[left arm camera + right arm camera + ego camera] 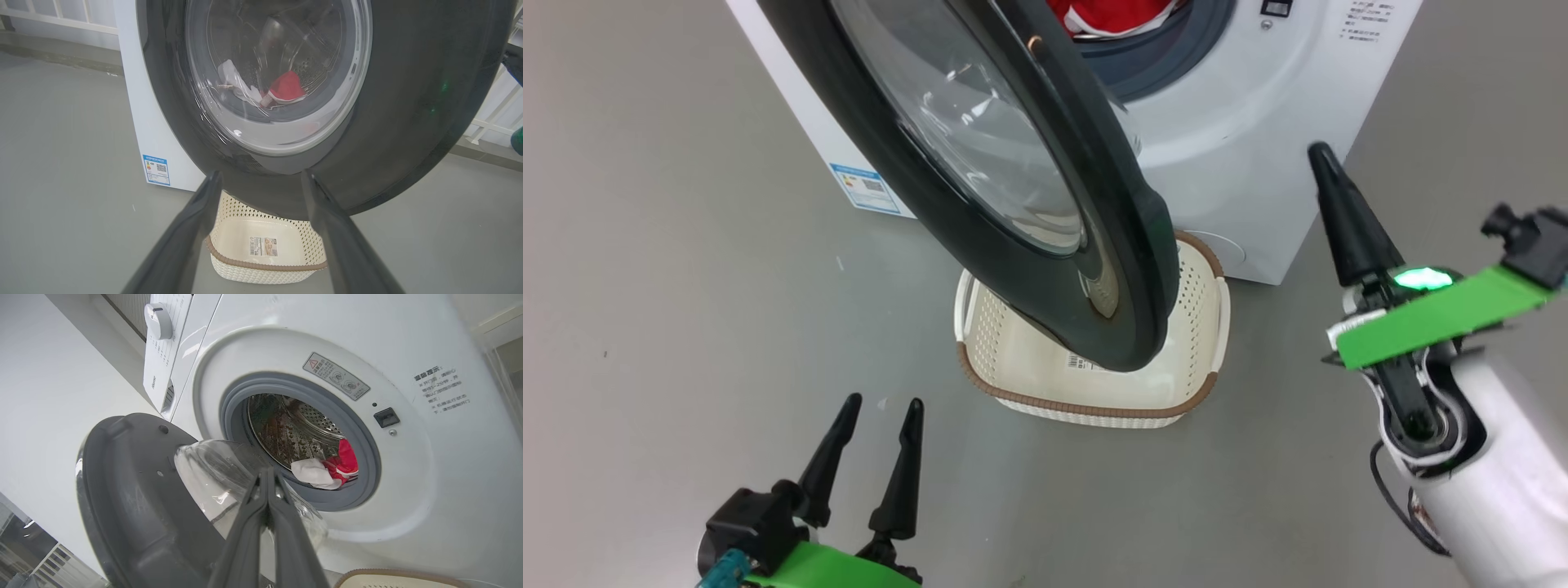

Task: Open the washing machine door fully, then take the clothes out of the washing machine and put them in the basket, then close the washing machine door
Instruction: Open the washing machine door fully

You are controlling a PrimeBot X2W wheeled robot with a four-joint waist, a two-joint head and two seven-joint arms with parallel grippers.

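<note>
1. You have the washing machine door (pixel 956 220) swung out, roughly edge-on in your head view. Its lower rim overhangs the basket (pixel 1086 406). Judged not yet fully open.
2. Right jaws: pressed shut on nothing, raised beside the front of the washing machine (pixel 1241 122), clear of the door. Probably shut to serve as one stiff prod against the door's inner face.
3. Left jaws: spread wide, empty, well above the floor (pixel 686 245) on the basket's near side, facing the door's outer rim.
4. Clothes (pixel 1111 16): red and white, lying at the drum's front lip.
5. Basket: empty, on the floor just below the opening, so your carry stays short. Push the door wider first, since it blocks that path.
</note>
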